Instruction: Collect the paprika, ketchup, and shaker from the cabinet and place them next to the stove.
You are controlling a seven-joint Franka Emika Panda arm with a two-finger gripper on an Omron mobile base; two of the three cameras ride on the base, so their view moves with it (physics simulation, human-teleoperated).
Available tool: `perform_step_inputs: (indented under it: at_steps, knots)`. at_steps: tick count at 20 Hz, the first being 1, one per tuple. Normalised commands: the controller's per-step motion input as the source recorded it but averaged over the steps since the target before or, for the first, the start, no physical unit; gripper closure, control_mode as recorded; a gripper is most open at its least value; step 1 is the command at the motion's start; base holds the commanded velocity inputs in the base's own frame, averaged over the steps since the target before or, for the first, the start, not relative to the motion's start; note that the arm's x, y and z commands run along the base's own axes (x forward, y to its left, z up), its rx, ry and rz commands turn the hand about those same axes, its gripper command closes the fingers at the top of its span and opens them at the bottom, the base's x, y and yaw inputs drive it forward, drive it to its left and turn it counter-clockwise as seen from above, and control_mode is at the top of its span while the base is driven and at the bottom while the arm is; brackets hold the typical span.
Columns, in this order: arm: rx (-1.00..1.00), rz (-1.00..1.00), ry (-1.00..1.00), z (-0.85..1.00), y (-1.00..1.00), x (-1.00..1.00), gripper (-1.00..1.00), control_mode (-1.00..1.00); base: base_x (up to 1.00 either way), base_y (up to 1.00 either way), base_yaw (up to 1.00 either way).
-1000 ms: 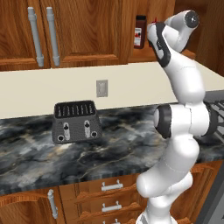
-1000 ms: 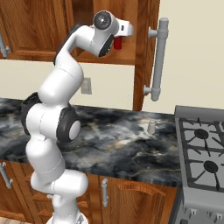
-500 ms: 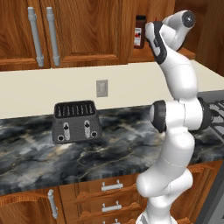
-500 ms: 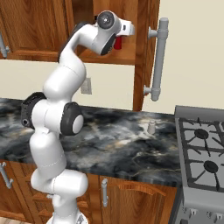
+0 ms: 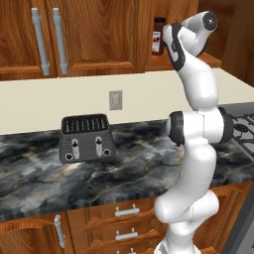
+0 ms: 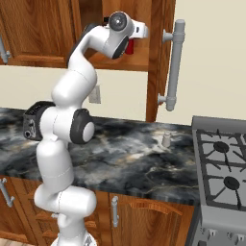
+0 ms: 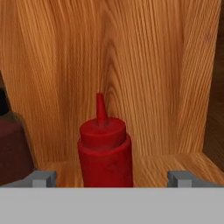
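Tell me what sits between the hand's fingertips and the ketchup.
Nothing: in the hand view the ketchup stands upright between the spread fingertips of the hand, with bare shelf on either side.

Both base views look forward from behind the arm, sharing the counter (image 5: 99,168), while the hand view faces the ketchup (image 7: 105,151) close up.

Light is even and diffuse in all three rendered views, with no clear source and no hard shadows. The cabinet (image 6: 139,57) interior darkens toward its back. The ketchup (image 7: 105,151) up close looks soft and slightly blurred. Edges show no distortion or glare.
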Motion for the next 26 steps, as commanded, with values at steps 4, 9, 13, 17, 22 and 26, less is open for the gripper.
perform_step_inputs:
  at_steps: [4, 9, 13, 17, 22, 26]
  knots:
    - [0.00, 0.00, 0.00, 0.00, 0.00, 0.15, -1.00, -1.00, 0.00, 0.00, 0.00]
    - [0.00, 0.00, 0.00, 0.00, 0.00, 0.12, -1.00, -1.00, 0.00, 0.00, 0.00]
    - [0.00, 0.00, 0.00, -0.04, 0.00, 0.09, 1.00, -1.00, 0.00, 0.00, 0.00]
    - [0.00, 0.00, 0.00, -0.04, 0.00, 0.02, 1.00, -1.00, 0.00, 0.00, 0.00]
    - [0.00, 0.00, 0.00, -0.01, 0.00, 0.00, 1.00, -1.00, 0.00, 0.00, 0.00]
    - [0.00, 0.00, -0.02, 0.00, 0.00, -0.18, 1.00, -1.00, 0.00, 0.00, 0.00]
